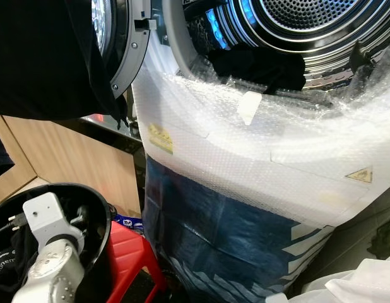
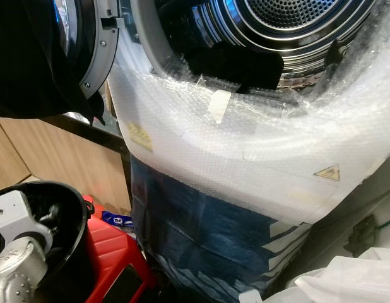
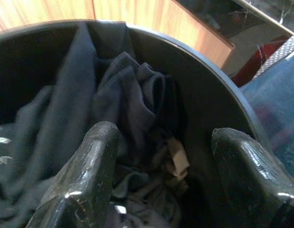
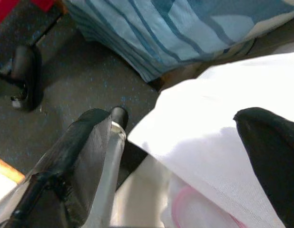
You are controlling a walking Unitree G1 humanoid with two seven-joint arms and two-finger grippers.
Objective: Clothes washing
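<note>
- Down in the black bucket (image 1: 100, 208), at the lower left on a red stool (image 1: 129, 252), dark clothes (image 3: 123, 109) lie bunched against the wall.
- Left claw (image 3: 161, 175) hangs over that heap, fingers spread apart, gripping nothing.
- More dark laundry (image 1: 258, 66) sits at the lip of the washer drum (image 1: 308, 25), whose door (image 1: 116, 44) stands open to the left.
- Bubble wrap (image 1: 245, 145) covers the washer front.
- Right claw (image 4: 185, 156) is open above white cloth (image 4: 223, 133) near the dark floor (image 4: 80, 80).
</note>
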